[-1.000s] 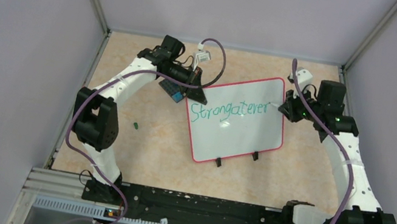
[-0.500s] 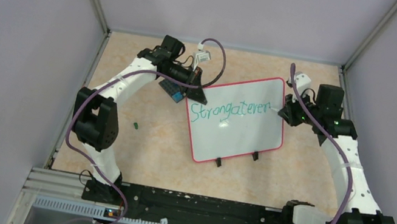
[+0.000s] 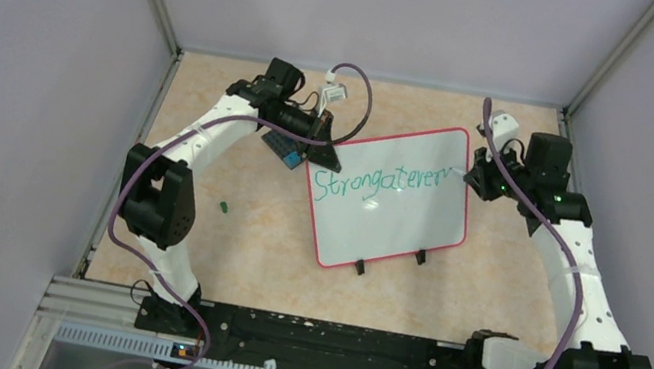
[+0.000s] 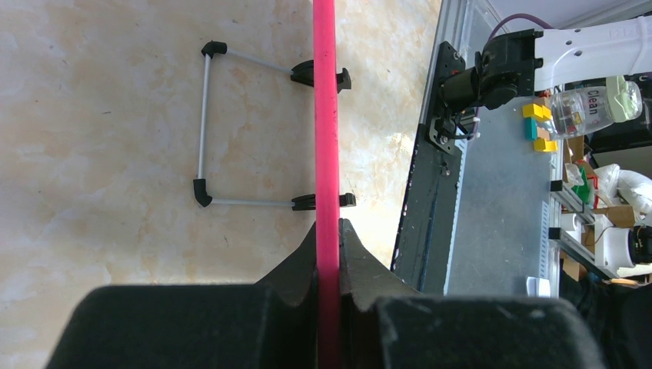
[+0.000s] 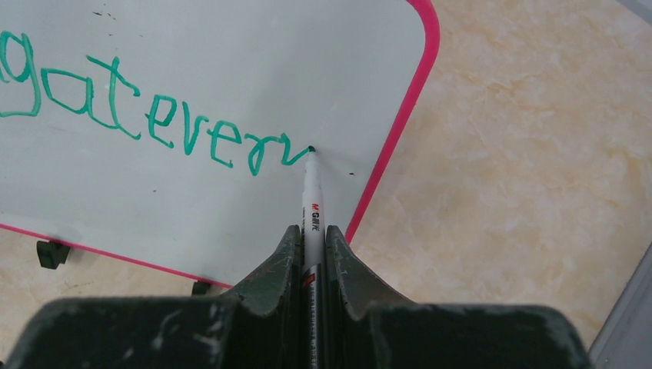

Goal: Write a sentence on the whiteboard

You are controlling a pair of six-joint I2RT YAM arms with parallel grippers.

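Observation:
The whiteboard (image 3: 387, 226), white with a red-pink rim, stands tilted on the table with green writing across its upper part. My left gripper (image 3: 326, 156) is shut on its top-left corner; in the left wrist view the pink rim (image 4: 325, 115) runs edge-on between the closed fingers of that gripper (image 4: 328, 231). My right gripper (image 3: 469, 177) is at the board's upper right edge, shut on a white marker (image 5: 311, 200). The marker's green tip touches the whiteboard (image 5: 192, 69) at the end of the last written stroke, close to the right rim.
A small dark-grey plate with blue blocks (image 3: 286, 147) lies under the left gripper. A small green cap (image 3: 223, 207) sits on the tan table at the left. The board's wire stand (image 4: 206, 131) and black feet (image 3: 359, 267) show. Grey walls enclose the table.
The marker tip has drawn one more green stroke after the last letter, moving right and slightly up. The left gripper and the board have not moved.

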